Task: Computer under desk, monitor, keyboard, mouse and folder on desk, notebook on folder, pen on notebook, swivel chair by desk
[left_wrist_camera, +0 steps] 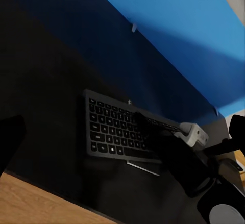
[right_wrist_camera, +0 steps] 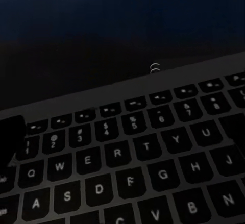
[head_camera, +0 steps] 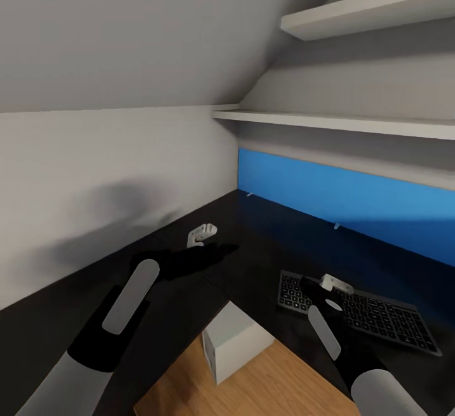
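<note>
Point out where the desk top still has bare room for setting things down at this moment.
The desk is bare between the keyboard and the blue back panel, and in the corner ahead of the left gripper. The left wing by the wall also looks free. It is crowded where the right gripper hovers over the keyboard's left end.

A slim keyboard (right_wrist_camera: 138, 168) with dark grey keys and pale lettering lies flat on a matte black surface (right_wrist_camera: 102, 45), seen from close above. Rows of number and letter keys are legible, among them Q, W, E, R, T, Y, and below them A, S, D, F, G, H. Its thin edge runs at a slant across the picture. Beyond that edge the surface darkens into a bluish tint. A blurred black shape (right_wrist_camera: 10, 142) overlaps the keys beside Q.
</note>
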Available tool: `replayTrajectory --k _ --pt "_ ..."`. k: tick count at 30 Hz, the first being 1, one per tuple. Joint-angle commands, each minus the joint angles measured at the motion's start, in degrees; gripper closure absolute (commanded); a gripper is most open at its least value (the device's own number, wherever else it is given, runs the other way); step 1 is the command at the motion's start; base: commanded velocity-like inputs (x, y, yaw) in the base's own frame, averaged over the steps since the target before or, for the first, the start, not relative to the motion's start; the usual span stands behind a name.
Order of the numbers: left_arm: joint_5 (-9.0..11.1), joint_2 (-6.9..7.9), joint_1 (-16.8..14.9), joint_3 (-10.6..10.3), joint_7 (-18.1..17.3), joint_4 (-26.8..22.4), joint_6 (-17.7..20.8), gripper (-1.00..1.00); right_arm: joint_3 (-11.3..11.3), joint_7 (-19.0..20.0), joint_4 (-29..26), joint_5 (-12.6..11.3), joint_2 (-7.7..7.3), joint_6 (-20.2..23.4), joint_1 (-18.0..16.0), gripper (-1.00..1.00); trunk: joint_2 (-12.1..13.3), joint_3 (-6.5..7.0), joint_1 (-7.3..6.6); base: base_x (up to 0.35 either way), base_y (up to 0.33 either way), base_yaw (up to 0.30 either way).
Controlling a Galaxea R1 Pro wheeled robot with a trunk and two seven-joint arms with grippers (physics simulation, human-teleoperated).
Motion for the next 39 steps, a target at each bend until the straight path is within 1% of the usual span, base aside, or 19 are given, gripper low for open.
replayTrajectory --k 1,8,29,31,32,33,34,35,36,38,39 --pt "0.60 0.04 -0.06 -0.08 0.58 -0.06 0.02 -1.00 0.28 -0.49 -0.11 -0.24 -0.08 0.29 -0.04 -1.00 -0.04 -0.07 0.00 0.000 0.000 0.000" --pt "0.64 0.04 -0.06 -0.16 0.58 -0.06 0.02 -1.00 0.23 -0.51 -0.13 -0.24 -0.10 0.29 -0.04 -1.00 -0.04 -0.08 0.00 0.000 0.000 -0.103" --pt "0.52 0.04 -0.06 -0.16 0.52 -0.10 0.02 -1.00 0.59 -0.21 0.16 -0.18 0.12 0.05 -0.39 -1.00 -0.04 -0.08 0.00 0.000 0.000 -0.003" --pt "0.52 0.04 -0.06 -0.16 0.47 -0.16 0.02 -1.00 0.54 -0.24 0.44 -0.16 0.00 0.26 -2.52 -1.00 -0.04 -0.08 0.00 0.000 0.000 0.000" --pt "0.52 0.04 -0.06 -0.16 0.41 -0.20 0.02 -1.00 0.47 -0.25 1.52 -0.16 -0.11 0.50 -4.96 -1.00 -0.04 -0.08 0.00 0.000 0.000 0.000" --pt "0.52 0.04 -0.06 -0.16 0.40 -0.23 0.02 -1.00 0.45 -0.25 2.64 -0.15 -0.15 0.60 -6.40 -1.00 -0.04 -0.08 0.00 0.000 0.000 0.000" --pt "0.51 0.04 -0.04 -0.21 0.37 -0.29 0.02 -1.00 0.41 -0.26 6.14 -0.12 -0.32 0.72 -9.54 -1.00 -0.04 -0.08 0.00 0.000 0.000 0.000" --pt "0.51 0.04 -0.04 -0.29 0.36 -0.32 0.02 -1.00 0.40 -0.24 8.40 -0.09 -0.46 0.74 -11.26 -1.00 -0.04 -0.08 0.00 0.000 0.000 0.000" --pt "0.51 0.04 -0.04 -0.37 0.35 -0.35 0.02 -1.00 0.40 -0.17 13.61 0.02 -0.75 0.72 -14.96 -1.00 -0.04 -0.08 0.00 0.000 0.000 0.000" --pt "0.51 0.04 -0.05 -0.63 0.34 -0.49 0.00 -1.00 0.41 -0.03 19.54 0.31 -0.98 0.58 -18.91 -1.00 -0.04 -0.08 0.00 0.000 0.000 0.000" --pt "0.51 0.04 -0.05 -0.75 0.33 -0.54 0.01 -1.00 0.42 0.20 25.32 0.75 -1.16 0.13 -22.72 -1.00 -0.04 -0.08 0.00 0.000 0.000 0.000"
